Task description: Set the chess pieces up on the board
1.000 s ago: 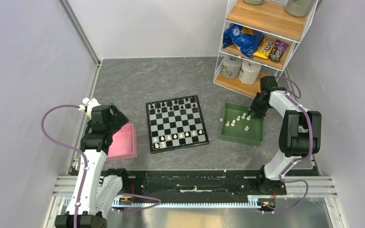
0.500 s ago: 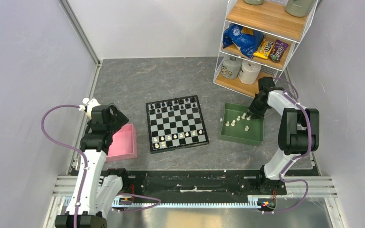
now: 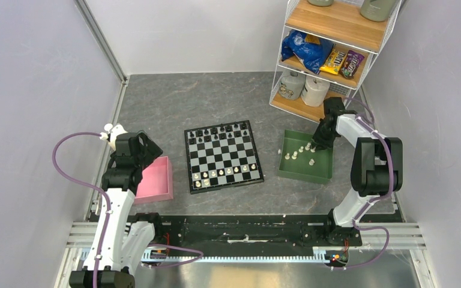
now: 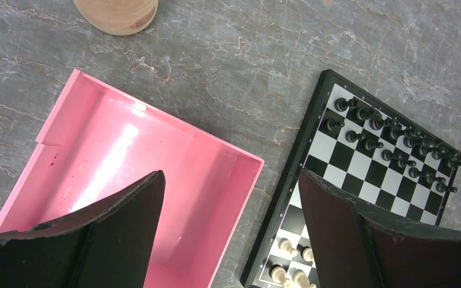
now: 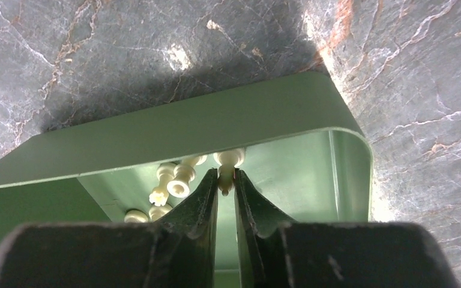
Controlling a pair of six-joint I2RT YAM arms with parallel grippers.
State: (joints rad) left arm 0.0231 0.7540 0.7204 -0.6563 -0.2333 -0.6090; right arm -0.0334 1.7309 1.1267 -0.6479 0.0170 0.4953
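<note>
Right claw (image 5: 225, 177) is down inside the green tray (image 5: 156, 141), which sits on the bench just right of the board (image 3: 223, 156). Its jaws are pinched almost together on the skinny upper part of one cream-white piece (image 5: 228, 158) standing in the tray, away from its corners. Looks like a proper grip to me.

Left claw (image 4: 229, 180) is spread wide with nothing in it, hanging over the pink tray (image 4: 126, 156) left of the board.

On handling, these things look like tiny hard plastic: basically weightless and stiff, but smooth and rounded, so I'd guess they squirt out sideways if the pinch is off-centre. Taking it by the neck under the head seems right, since the wide base stays free to set down flat.

A few more loose white pieces (image 3: 300, 151) stand crowded close by in the same tray, so I'd lift straight up or the fingers will likely knock them over.

The board itself has black pieces along its far edge and a white row along its near edge.
</note>
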